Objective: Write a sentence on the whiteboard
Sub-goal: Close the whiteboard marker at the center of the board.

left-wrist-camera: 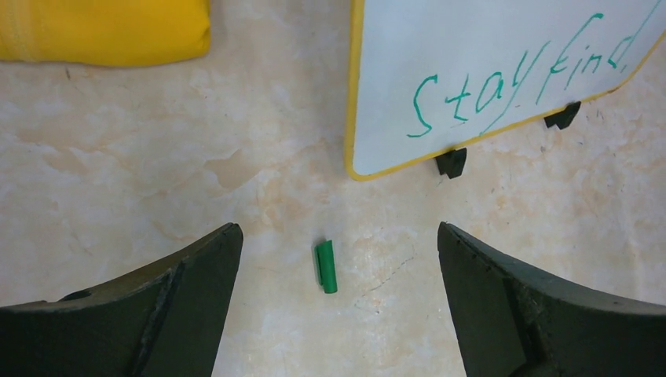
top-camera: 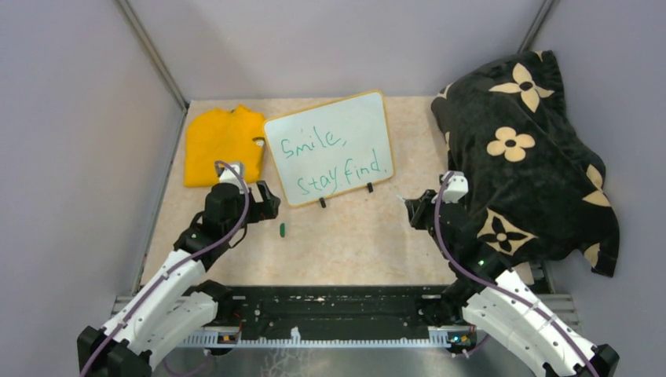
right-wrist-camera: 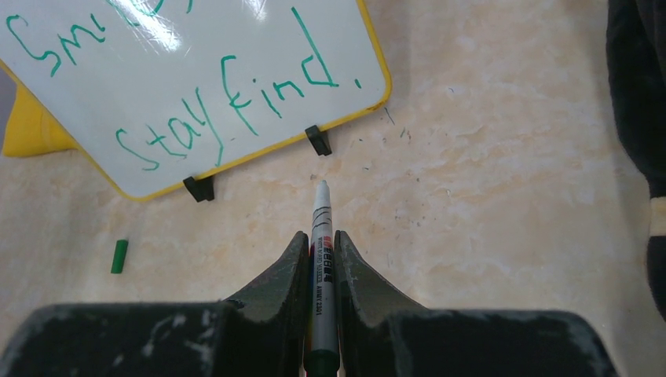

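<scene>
The whiteboard (top-camera: 330, 147) stands on two black clip feet at the table's middle back. It bears green handwritten words in two lines (top-camera: 336, 161), "Smile, Stay find." It also shows in the left wrist view (left-wrist-camera: 487, 71) and the right wrist view (right-wrist-camera: 188, 86). My right gripper (top-camera: 410, 209) is shut on a white marker (right-wrist-camera: 321, 251), uncapped tip pointing toward the board's lower right corner, apart from it. My left gripper (top-camera: 267, 206) is open and empty above a small green marker cap (left-wrist-camera: 327, 266) lying on the table, also seen from above (top-camera: 283, 229).
A folded yellow cloth (top-camera: 221, 145) lies left of the board, touching its edge. A black blanket with cream flowers (top-camera: 526, 157) is heaped on the right side. Grey walls enclose the table on three sides.
</scene>
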### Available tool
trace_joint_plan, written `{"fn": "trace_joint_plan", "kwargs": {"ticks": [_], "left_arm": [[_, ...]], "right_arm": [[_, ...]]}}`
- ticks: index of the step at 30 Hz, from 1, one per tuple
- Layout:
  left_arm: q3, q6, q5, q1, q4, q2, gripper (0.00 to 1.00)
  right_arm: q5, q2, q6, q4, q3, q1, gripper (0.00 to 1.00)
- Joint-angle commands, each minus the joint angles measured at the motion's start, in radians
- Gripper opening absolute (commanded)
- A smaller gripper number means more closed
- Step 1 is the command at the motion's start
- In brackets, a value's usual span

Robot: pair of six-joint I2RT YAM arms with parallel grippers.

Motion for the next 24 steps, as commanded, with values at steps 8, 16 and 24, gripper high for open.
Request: {"fn": "trace_joint_plan", "kwargs": {"ticks": [8,16,24], "left_arm": [[0.041,0.062,0.437,-0.005,0.110,0.187,0.99],[0.075,0.101,0.359,-0.006,-0.005,0.284,0.92],[0.128,0.111,0.219,-0.069,-0.117,0.413,0.77]], "right_arm": [[0.017,0.000,-0.013,0.035,0.008,0.005,0.00],[0.022,0.001,-0.009,0.032,0.001,0.005,0.00],[0.020,0.010,-0.009,0.038,-0.003,0.005,0.00]]}}
